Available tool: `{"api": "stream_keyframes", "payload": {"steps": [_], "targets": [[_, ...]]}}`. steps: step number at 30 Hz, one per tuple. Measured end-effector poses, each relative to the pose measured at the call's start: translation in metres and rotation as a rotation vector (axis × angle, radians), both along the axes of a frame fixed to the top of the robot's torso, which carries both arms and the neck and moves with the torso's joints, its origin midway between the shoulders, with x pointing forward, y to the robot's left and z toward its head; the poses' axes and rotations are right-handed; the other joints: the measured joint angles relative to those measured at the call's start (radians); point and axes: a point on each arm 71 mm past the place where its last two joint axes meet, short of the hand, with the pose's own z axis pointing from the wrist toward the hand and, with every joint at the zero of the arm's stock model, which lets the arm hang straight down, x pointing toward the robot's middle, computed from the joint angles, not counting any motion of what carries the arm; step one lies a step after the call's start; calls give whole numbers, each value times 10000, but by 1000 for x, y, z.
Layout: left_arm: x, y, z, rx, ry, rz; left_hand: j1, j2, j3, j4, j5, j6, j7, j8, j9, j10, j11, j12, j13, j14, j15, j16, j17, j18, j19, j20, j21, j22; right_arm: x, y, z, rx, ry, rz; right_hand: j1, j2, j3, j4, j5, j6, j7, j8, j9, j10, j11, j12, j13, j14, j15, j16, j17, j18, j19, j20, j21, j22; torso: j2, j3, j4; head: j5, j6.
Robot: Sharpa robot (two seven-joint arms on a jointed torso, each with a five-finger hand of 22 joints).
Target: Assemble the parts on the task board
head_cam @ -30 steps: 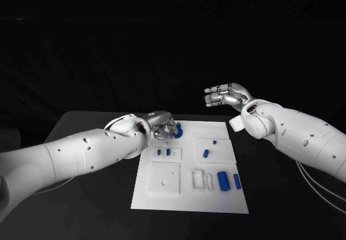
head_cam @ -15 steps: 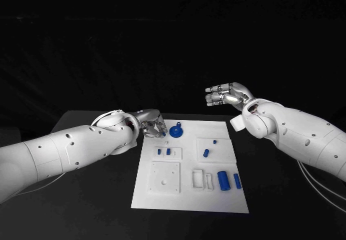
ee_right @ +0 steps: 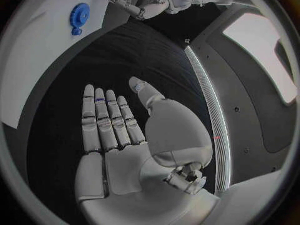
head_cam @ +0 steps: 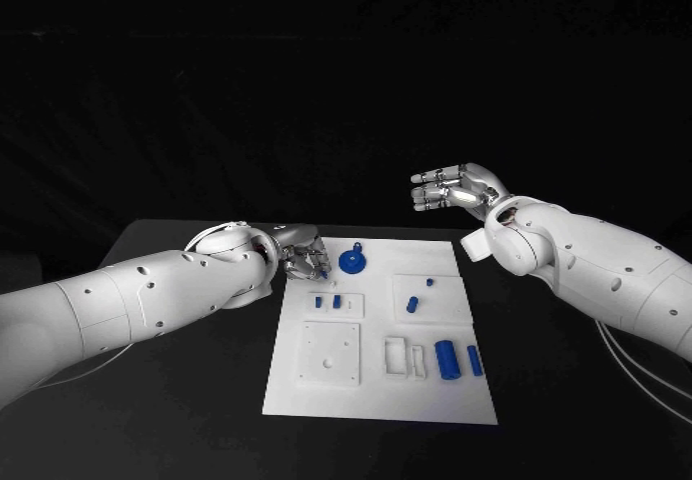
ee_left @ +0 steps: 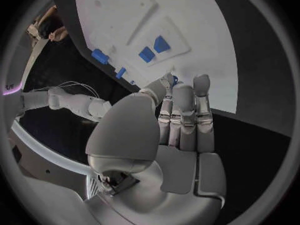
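The white task board [head_cam: 378, 402] lies in the middle of the black table. A blue gear [head_cam: 353, 264] [ee_right: 79, 14] lies near its far left corner. My left hand [head_cam: 303, 262] [ee_left: 181, 115] hovers at the board's left edge, just left of the gear and apart from it, with its fingers curled down over the board [ee_left: 206, 45]. A small blue bit [ee_left: 174, 78] shows at its fingertips; I cannot tell whether it is held. My right hand [head_cam: 454, 190] [ee_right: 119, 135] hangs raised beyond the board's far right corner, its palm bare and its thumb apart.
Two small blue pegs [head_cam: 329, 300] stand in a little plate on the near side of the left hand. Two more blue pieces [head_cam: 413, 303] sit mid-board, and two blue cylinders [head_cam: 446, 360] lie near the right edge. A white square plate [head_cam: 332, 355] lies on the board's near left.
My left hand has drawn back to the left, off the gear, which now lies uncovered in the same spot. The right hand has stayed put.
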Motion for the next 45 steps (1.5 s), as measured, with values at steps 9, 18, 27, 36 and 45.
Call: {"api": "stream_keyframes", "payload": {"steps": [9, 18, 27, 36, 45], "targets": [[-1, -5, -9, 65, 204, -70, 0, -1, -4, -4, 0, -1, -1, -1, -8, -1, 0, -4, -1, 0, 0, 0, 0, 0, 0, 0, 0, -1, 0, 2, 0, 9, -4, 25, 0, 0, 0, 0, 0, 0, 0, 0, 0, 0, 0, 0, 0, 0, 0, 0, 0, 1, 0, 0, 0, 0, -1, 7, 2, -6, -19], [-2, -9, -11, 41, 233, -142, 0, -1, -35, 26, -1, -37, 31, -2, 1, -1, 0, -5, -3, 0, 0, 0, 1, -1, 0, 0, 0, -2, 0, 2, 0, 14, -9, 36, 0, 0, 29, -29, 0, 0, 0, 0, 0, 0, 0, 0, 0, 0, 0, 0, 0, 1, 0, 0, 0, 0, -2, 0, 3, -6, -29], [-2, -10, -11, 11, 184, -166, 1, -1, -36, 26, -1, -42, 27, -2, 1, -1, 1, -5, -6, 0, 1, 0, 1, -1, 1, 0, 39, -3, 0, 3, 0, 12, -10, 46, 0, 0, 29, -29, 0, 0, 0, 0, 0, 0, 0, 0, 0, 0, 0, 0, 0, 0, 0, 0, 0, 0, -6, -4, 10, -17, -22], [-3, -12, -11, -20, 146, -197, 1, -2, -36, 25, -1, -53, 17, -4, -3, -1, 1, -6, -3, 0, 1, 0, 1, -1, 1, 0, 39, -4, 0, 3, 0, 8, -10, 49, 0, 0, 29, -29, 0, 0, 0, 0, 0, 0, 0, 0, 0, 0, 0, 0, 0, 1, 0, 0, 0, 0, -6, -4, 8, -27, -21], [-3, -15, -11, -35, 134, -247, 13, -14, -7, 55, -2, -57, 14, 39, -7, -2, 1, -6, 3, 0, 1, 0, 1, -3, 1, 0, 39, -5, 0, 4, 0, 17, -14, 69, 0, 0, 29, -29, 0, 0, 0, 0, 0, 0, 0, 0, 0, 0, 0, 0, 0, 0, 0, 0, 0, 0, -7, 0, 8, -12, -23]]}}
